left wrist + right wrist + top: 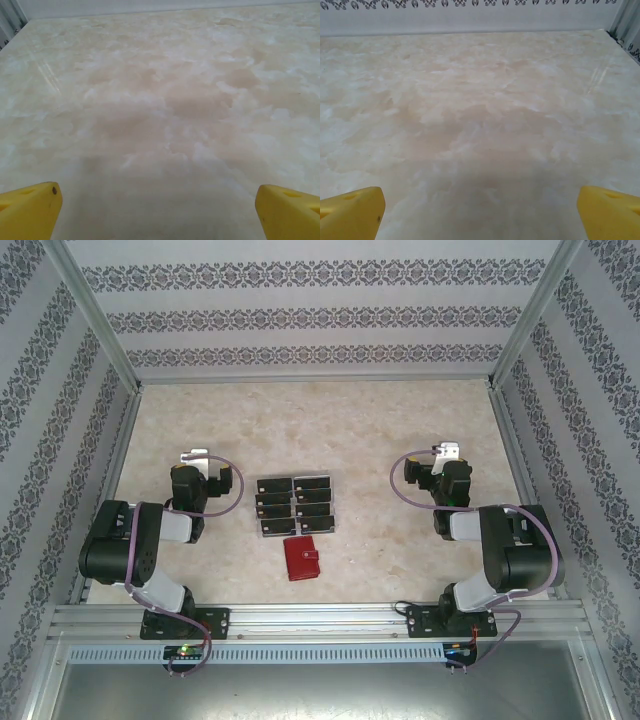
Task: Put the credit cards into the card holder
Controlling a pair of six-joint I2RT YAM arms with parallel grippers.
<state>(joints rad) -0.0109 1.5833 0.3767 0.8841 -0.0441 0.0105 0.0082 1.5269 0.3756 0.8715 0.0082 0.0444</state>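
Start: 8 small flat black cards (294, 505) untouched; dark-red leather wallet (301, 559) closed beside them. Left pincer (195, 457), right pincer (447, 451) wide, empty. Next: open wallet.

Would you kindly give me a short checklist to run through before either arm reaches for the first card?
1. Left claw open, nothing in it: ok.
2. Right claw open, nothing in it: ok.
3. Credit cards lying flat in two columns between the claws: ok.
4. Card holder opened to receive cards: not ok; it looks folded shut, on the near side of the cards.
5. Cards far enough apart to pick one alone: cannot tell; they sit close together.
6. Table between each claw and the cards free of obstacles: ok.
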